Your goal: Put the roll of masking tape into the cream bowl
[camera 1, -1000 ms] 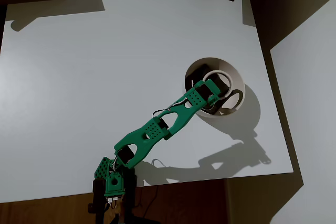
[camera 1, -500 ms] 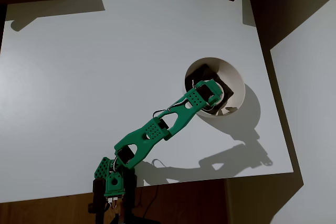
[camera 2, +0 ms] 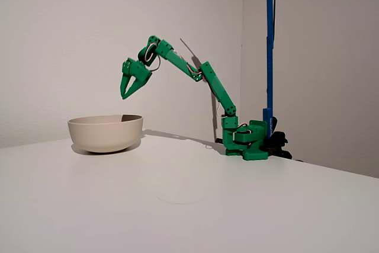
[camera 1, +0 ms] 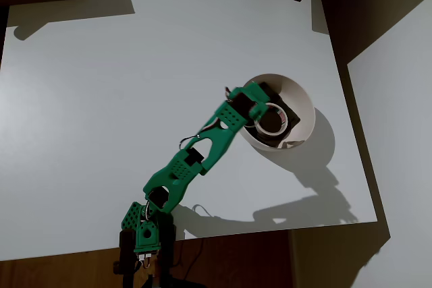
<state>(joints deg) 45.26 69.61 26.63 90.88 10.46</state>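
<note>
One roll of masking tape (camera 1: 272,118) lay inside one cream bowl (camera 1: 303,102) (on dark patch). Tool (camera 2: 131,90) hovered above bowl, fingers shut, empty.

cream bowl (camera 2: 105,132) wall hides its inside in the fixed view; green arm (camera 1: 202,153) covers bowl's near rim overhead

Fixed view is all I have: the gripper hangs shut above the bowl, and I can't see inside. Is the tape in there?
Observer: Yes. From overhead, the roll of masking tape lies flat inside the cream bowl.
Operator: Where in it?
Observer: On the dark brown patch at the bottom, near the middle.
Operator: Is the gripper right over it?
Observer: The gripper sits over the bowl's left part in the overhead view, by the roll's left edge.
</note>
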